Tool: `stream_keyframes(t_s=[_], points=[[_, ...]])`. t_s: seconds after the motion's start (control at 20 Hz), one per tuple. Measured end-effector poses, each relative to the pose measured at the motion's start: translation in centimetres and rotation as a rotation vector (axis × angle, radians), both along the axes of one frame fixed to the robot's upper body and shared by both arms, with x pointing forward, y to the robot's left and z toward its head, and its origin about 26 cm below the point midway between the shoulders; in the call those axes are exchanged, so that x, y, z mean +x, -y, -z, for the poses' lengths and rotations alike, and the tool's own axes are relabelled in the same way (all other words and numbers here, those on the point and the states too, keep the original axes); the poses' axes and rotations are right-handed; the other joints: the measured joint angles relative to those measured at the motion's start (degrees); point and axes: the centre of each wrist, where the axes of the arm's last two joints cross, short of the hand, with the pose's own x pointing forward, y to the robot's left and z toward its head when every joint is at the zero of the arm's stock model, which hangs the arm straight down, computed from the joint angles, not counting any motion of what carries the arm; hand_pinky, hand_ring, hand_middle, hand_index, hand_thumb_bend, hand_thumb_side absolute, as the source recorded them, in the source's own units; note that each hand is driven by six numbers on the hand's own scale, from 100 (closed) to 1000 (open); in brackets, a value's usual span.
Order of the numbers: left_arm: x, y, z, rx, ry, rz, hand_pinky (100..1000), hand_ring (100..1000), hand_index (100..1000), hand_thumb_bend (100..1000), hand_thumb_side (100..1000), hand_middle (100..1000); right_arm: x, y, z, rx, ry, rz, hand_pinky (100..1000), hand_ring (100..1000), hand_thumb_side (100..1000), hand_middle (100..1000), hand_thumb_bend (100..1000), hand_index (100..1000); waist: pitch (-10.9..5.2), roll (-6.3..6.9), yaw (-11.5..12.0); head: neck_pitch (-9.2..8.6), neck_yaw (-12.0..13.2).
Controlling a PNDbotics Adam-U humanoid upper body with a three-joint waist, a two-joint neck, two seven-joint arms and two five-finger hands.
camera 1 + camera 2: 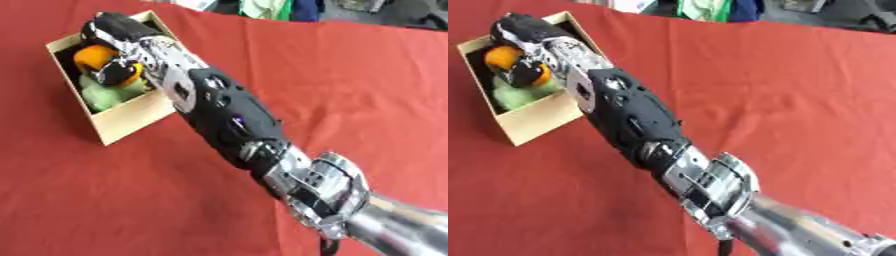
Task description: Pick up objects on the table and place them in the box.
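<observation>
The right arm (232, 117) came in from the lower right corner and stretched diagonally across the red-covered bench (350, 80) to the cardboard box (131, 120), which sat near the upper left of the view with its open top facing up. The right robot hand (118, 30) was over and partly inside the box, with its fingers (118, 70) curled down around an orange object (92, 56); the fingers appeared clamped on it, one dark fingertip lying across its front. The orange object was inside the box, against the left wall and above a pale green object (105, 95) that lay at the bottom of the box, the two touching or nearly so. The silver wrist passed over the box's near right wall, hiding part of the rim. The box stood slightly askew on the cloth, its tan front wall facing the lower right. Some coloured items showed beyond the far edge of the bench, too unclear to name. The left robot hand did not show in either view.
</observation>
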Motion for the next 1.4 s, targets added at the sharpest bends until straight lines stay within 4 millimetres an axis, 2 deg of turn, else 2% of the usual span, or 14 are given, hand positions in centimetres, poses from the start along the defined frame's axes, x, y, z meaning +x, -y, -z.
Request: stream_keyframes(t_s=[0.15,0.3,0.35,0.4,0.45,0.5,0.6,0.95,1.4], points=[[0.0,0.0,0.0,0.000,0.000,0.000,699,801,805,102,744,802,0.0,0.0,-0.3,-0.041,0.002,-0.009,749,744,100,565,100,881,0.04,0.19,-0.2,-0.01,0.1],[0.0,0.0,0.0,0.002,0.000,-0.001,698,801,804,102,746,802,-0.3,-0.1,-1.0,-0.104,0.004,-0.013,811,824,116,676,100,954,0.05,0.24,-0.4,-0.02,0.2],[0.0,0.0,0.0,0.002,0.000,-0.002,698,800,804,102,746,801,-0.4,-0.1,-1.2,-0.129,0.000,-0.015,818,831,161,684,100,957,0.05,0.24,-0.6,-0.03,0.3],[0.0,0.0,0.0,0.003,-0.001,-0.002,698,801,804,102,745,802,-0.4,0.1,-1.5,-0.150,-0.005,-0.017,828,845,251,698,100,966,0.06,0.24,-0.6,-0.05,0.3],[0.0,0.0,0.0,0.004,-0.001,-0.002,698,801,804,101,745,802,-0.5,0.2,-1.7,-0.171,-0.010,-0.019,835,854,294,709,100,970,0.06,0.24,-0.7,-0.10,0.3],[0.0,0.0,0.0,0.004,-0.002,-0.003,698,801,804,101,745,801,-0.5,0.4,-2.0,-0.190,-0.015,-0.021,852,874,373,731,100,976,0.06,0.24,-0.8,-0.11,0.3],[0.0,0.0,0.1,0.005,-0.004,-0.003,698,801,804,100,744,801,-0.7,0.7,-2.5,-0.227,-0.024,-0.022,875,904,469,762,100,988,0.07,0.25,-1.0,-0.12,0.5],[-0.1,-0.1,0.2,0.006,-0.010,-0.006,696,797,803,101,745,801,-1.4,2.0,-4.8,-0.303,-0.023,-0.013,891,920,554,780,100,1000,0.07,0.33,-1.8,-0.12,1.0],[-0.1,-0.1,0.2,0.005,-0.012,-0.008,696,796,803,100,744,801,-3.0,2.8,-7.8,-0.215,0.020,-0.037,891,910,594,774,100,1000,0.07,0.67,-2.4,-0.12,1.4]])
